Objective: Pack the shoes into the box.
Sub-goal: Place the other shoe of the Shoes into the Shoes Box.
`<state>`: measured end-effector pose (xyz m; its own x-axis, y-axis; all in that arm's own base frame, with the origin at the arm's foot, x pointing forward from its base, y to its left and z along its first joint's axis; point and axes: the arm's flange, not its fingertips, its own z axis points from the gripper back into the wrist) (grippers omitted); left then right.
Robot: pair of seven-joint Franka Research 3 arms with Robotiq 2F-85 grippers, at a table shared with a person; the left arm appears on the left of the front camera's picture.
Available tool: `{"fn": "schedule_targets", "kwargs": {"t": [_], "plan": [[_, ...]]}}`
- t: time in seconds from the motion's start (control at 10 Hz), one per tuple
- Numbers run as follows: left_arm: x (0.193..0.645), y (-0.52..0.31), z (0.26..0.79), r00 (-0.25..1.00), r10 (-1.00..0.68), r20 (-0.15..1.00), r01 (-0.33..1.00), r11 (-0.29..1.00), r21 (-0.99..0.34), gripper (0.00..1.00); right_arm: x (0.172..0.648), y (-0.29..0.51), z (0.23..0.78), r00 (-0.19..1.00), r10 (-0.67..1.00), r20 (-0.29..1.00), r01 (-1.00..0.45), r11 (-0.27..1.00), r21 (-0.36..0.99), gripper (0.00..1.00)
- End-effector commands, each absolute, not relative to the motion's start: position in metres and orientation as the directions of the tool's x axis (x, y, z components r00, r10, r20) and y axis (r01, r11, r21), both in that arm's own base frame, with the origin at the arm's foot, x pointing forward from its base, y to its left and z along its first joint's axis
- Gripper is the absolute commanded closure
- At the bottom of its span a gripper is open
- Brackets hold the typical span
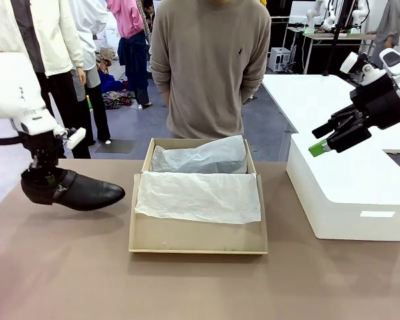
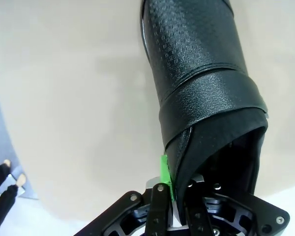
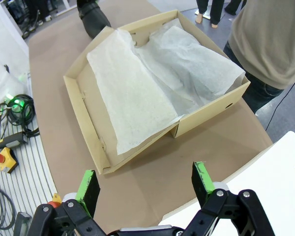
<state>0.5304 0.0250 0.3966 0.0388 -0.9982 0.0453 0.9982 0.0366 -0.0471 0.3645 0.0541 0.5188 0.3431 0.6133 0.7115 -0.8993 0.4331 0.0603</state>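
One glossy black shoe (image 1: 80, 191) lies low over the table's left side, with its pointed toe toward the box. My left gripper (image 1: 50, 175) comes down from above and is shut on the shoe's heel collar. In the left wrist view the shoe (image 2: 201, 73) stretches away from the gripper (image 2: 179, 189), its rim pinched against a green pad (image 2: 163, 169). The tan cardboard box (image 1: 197, 237) sits open at the table's middle, lined with white tissue paper (image 1: 200, 197). My right gripper (image 1: 328, 141) hangs open and empty at the right, high above the table. The right wrist view has the box (image 3: 206, 115), the shoe (image 3: 93, 19) and the gripper (image 3: 145, 186).
A big white plastic box (image 1: 350, 193) stands at the right, under my right gripper. A person (image 1: 210, 67) stands at the far side behind the cardboard box, arms back. Bare brown table (image 1: 200, 287) lies in front of the box. Cables and a stop button (image 3: 5, 160) lie off the table's edge.
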Motion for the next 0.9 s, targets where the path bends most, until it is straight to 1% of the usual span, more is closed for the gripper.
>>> {"fn": "schedule_targets", "kwargs": {"t": [0.0, 0.2, 0.5, 0.6, 0.7, 0.8], "plan": [[0.533, 0.032, 0.433, 0.014, -1.000, 0.027, 0.998, 0.013, -0.057, 1.00, 0.367, 0.055, 0.517, 0.314, 0.595, 0.740, -0.909, 0.413, 0.053, 0.00], [0.534, 0.027, 0.465, 0.020, -1.000, 0.006, 0.996, 0.019, -0.091, 1.00, 0.367, 0.055, 0.517, 0.314, 0.595, 0.740, -0.909, 0.413, 0.053, 0.00], [0.534, 0.003, 0.509, 0.111, -0.994, 0.014, 0.989, 0.109, -0.097, 1.00, 0.367, 0.055, 0.517, 0.314, 0.595, 0.740, -0.909, 0.413, 0.053, 0.00], [0.533, -0.005, 0.519, 0.169, -0.986, 0.011, 0.982, 0.168, -0.089, 1.00, 0.367, 0.055, 0.517, 0.314, 0.595, 0.740, -0.909, 0.413, 0.053, 0.00], [0.528, -0.011, 0.528, 0.263, -0.965, 0.005, 0.963, 0.263, -0.062, 1.00, 0.367, 0.055, 0.517, 0.314, 0.595, 0.740, -0.909, 0.413, 0.053, 0.00], [0.523, -0.014, 0.534, 0.322, -0.946, 0.037, 0.945, 0.319, -0.066, 1.00, 0.367, 0.055, 0.517, 0.314, 0.595, 0.740, -0.909, 0.413, 0.053, 0.00]]}}
